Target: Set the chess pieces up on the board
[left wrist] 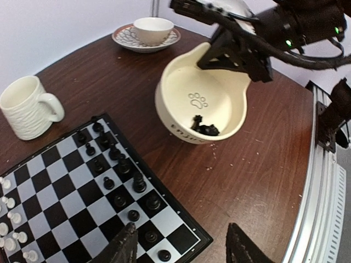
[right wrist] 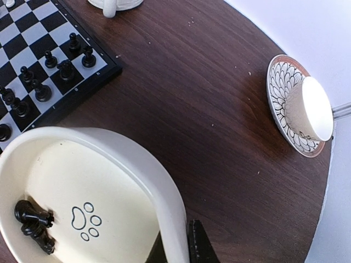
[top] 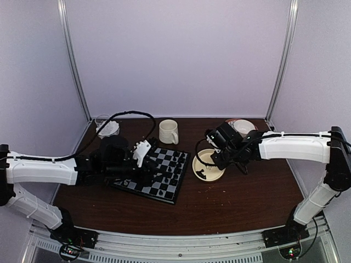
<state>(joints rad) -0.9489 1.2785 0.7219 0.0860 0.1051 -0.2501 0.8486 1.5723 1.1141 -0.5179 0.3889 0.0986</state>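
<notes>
Dark brown counter (top: 236, 211). Left of centre on it: the board (top: 156, 189), set askew, one corner pointing toward the near edge.

Along the board's right edge: black chess pieces (left wrist: 112, 164) in two rows, upright on their squares. Along its left edge: white chess pieces (left wrist: 12, 222), only partly inside the left wrist view. From above, too small to tell one type from another.

Just right of the board, not touching it: a cream bowl (left wrist: 181, 96) with a paw print inside. In the bowl: a small heap of black pieces (right wrist: 34, 223), lying on their sides against the wall.

Right end effector (right wrist: 178, 246): pinching the cream bowl by its rim, one finger inside, one outside, pressed tight on the wall. The bowl is tipped, its gripped side raised.

Left end effector (left wrist: 184, 249): above the board, fingers (left wrist: 125, 247) spread to either side of the board's near corner in the left wrist view. Nothing between them, no piece touched.

Farther back:
- Ribbed white mug (top: 168, 131) just beyond the board's far corner, handle to the right.
- Clear glass dish (top: 107, 127) with white lumps, far left.
- Patterned saucer (right wrist: 282, 87) carrying a small white cup (right wrist: 312, 107), far right, well apart from the bowl.
</notes>
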